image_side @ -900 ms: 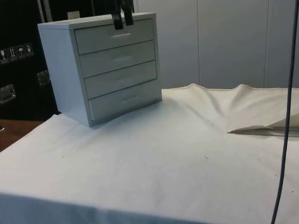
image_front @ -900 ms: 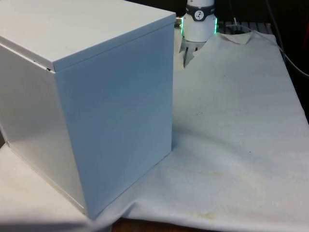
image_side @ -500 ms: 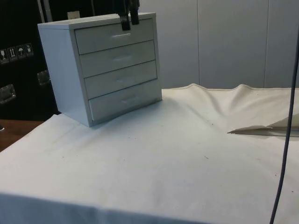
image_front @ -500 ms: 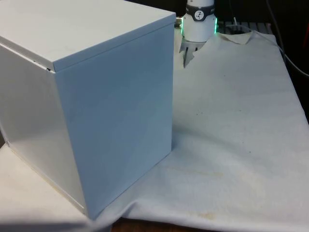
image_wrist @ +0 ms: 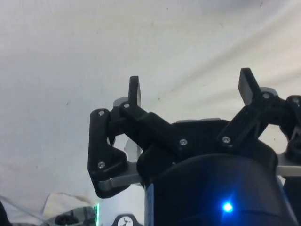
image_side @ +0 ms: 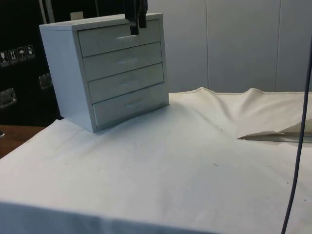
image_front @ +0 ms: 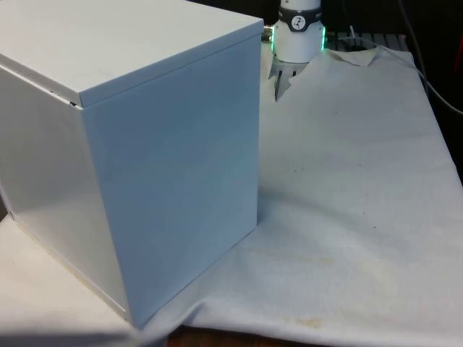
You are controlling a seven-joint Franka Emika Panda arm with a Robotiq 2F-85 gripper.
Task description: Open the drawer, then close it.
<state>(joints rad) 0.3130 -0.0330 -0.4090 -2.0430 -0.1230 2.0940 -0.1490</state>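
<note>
A white chest of drawers (image_side: 105,73) stands on the cloth at the side view's left, and all of its drawers sit flush. In the front view the chest (image_front: 145,144) turns its plain back and side to the camera. My black gripper (image_side: 135,28) hangs in front of the top drawer (image_side: 109,40), with its tips just above and to the right of the small handle (image_side: 126,37). In the wrist view the gripper (image_wrist: 190,87) is open, its two fingers (image_wrist: 134,92) spread wide over bare white cloth with nothing between them.
The white cloth (image_side: 161,170) stretches wide and flat in front of the chest. It rises in a ridge (image_side: 224,92) at the back, and a folded flap (image_side: 265,135) lies at the right. A dark cable (image_side: 298,146) hangs down the side view's right edge.
In the side view the gripper has drifted to the right and slightly down, from over the top drawer's handle to just right of it. The drawers have not moved.
</note>
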